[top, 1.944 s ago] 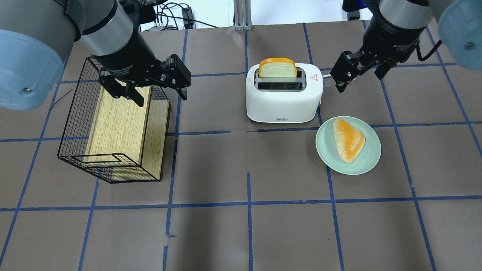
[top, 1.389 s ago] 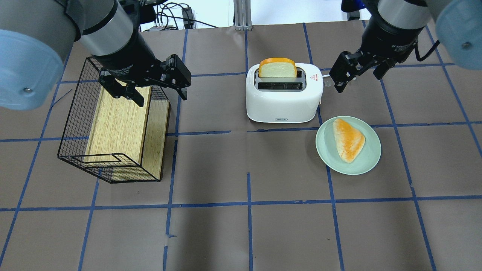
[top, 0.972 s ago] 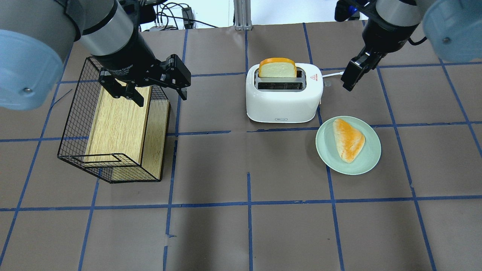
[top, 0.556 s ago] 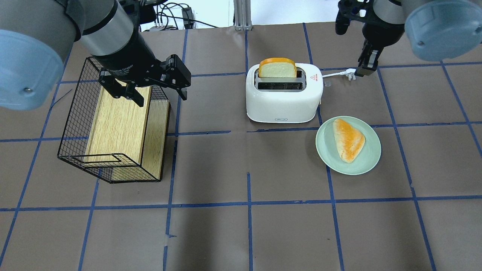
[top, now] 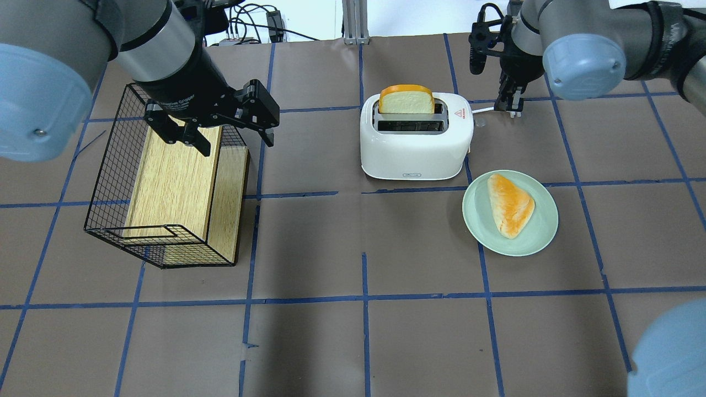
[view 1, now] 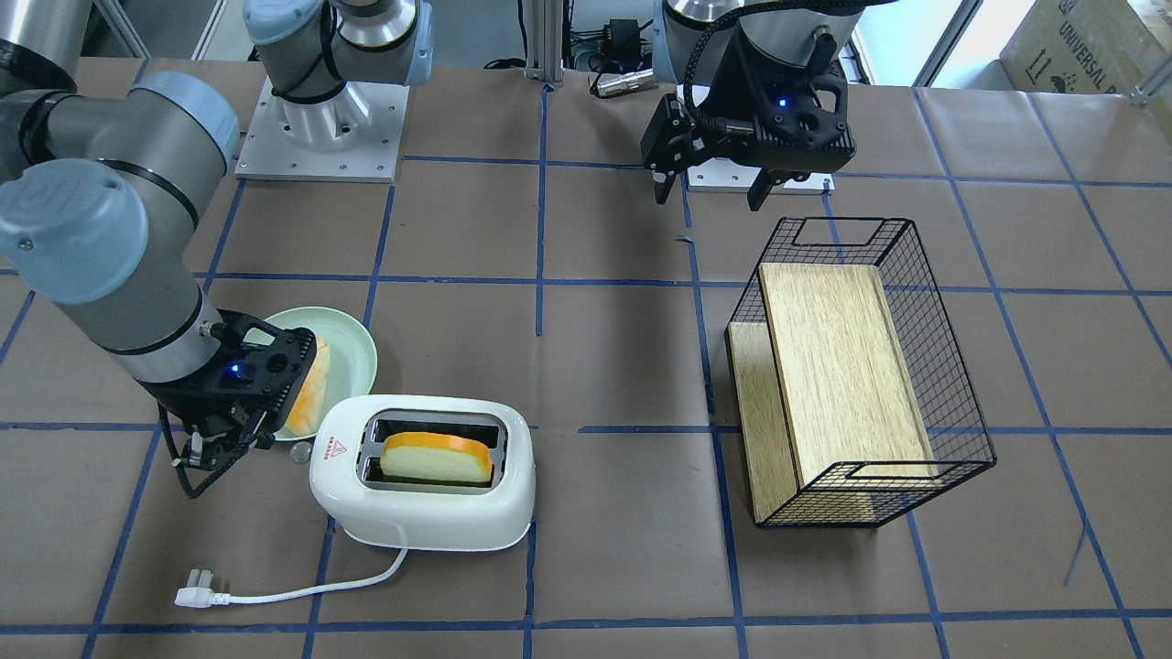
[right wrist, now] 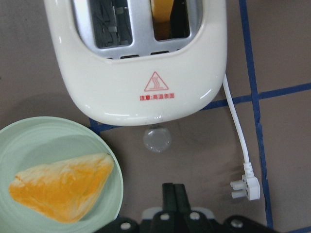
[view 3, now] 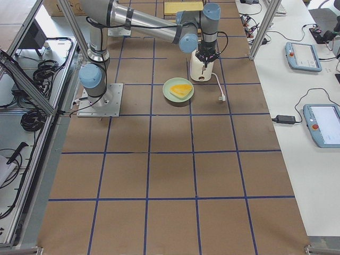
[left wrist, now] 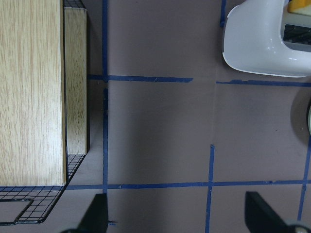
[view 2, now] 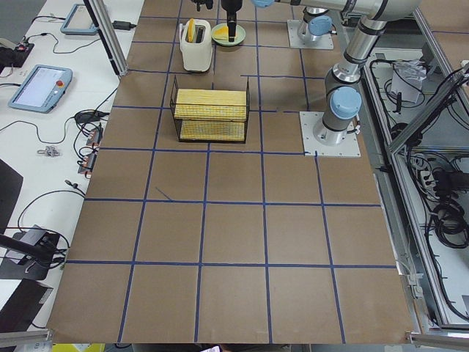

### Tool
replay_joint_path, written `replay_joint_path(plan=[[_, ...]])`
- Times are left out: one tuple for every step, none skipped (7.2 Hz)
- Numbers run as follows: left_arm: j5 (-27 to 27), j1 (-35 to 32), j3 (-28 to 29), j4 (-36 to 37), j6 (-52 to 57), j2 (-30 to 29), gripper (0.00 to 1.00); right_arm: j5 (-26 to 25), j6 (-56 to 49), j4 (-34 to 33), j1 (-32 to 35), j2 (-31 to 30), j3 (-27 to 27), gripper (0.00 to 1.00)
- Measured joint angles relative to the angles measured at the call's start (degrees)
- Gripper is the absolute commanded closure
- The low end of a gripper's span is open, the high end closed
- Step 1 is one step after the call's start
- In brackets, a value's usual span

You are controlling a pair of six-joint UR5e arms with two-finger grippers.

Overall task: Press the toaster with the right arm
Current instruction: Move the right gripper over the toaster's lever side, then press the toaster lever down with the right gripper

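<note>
White toaster (top: 416,144) holds one slice (top: 406,100). Right gripper (right wrist: 173,188), fingers pinched together, hangs just off its knob end. Left gripper (top: 234,140) hovers spread wide near the basket (top: 107,165).

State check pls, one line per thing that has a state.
toaster: not pressed down, slice sticking up from one slot, other slot empty.
plug: unplugged, lying on the table.
right gripper: shut, empty.
left gripper: open, empty.
plate: holds one bread piece.
</note>
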Motion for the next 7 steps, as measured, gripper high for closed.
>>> replay_joint_path(plan=[[0.0, 0.0, 0.0, 0.0, 0.0, 0.0, 0.0, 0.7, -0.2, -0.1, 0.1, 0.3, 0.2, 0.95], [0.0, 0.0, 0.0, 0.0, 0.0, 0.0, 0.0, 1.6, -0.3, -0.2, 0.1, 0.9, 0.4, 0.96], [0.0, 0.0, 0.0, 0.0, 0.0, -0.1, 0.0, 2.4, -0.4, -0.3, 0.1, 1.6, 0.5, 0.96], [0.0, 0.0, 0.0, 0.0, 0.0, -0.1, 0.0, 2.8, -0.5, -0.3, 0.1, 2.1, 0.6, 0.96], [0.0, 0.0, 0.0, 0.0, 0.0, -0.1, 0.0, 3.1, -0.8, -0.4, 0.1, 2.7, 0.8, 0.96], [0.0, 0.0, 0.0, 0.0, 0.0, -0.1, 0.0, 3.5, -1.5, -0.5, 0.0, 3.3, 1.1, 0.96], [0.0, 0.0, 0.0, 0.0, 0.0, 0.0, 0.0, 4.1, -2.1, -0.6, -0.1, 4.0, 1.4, 0.96]])
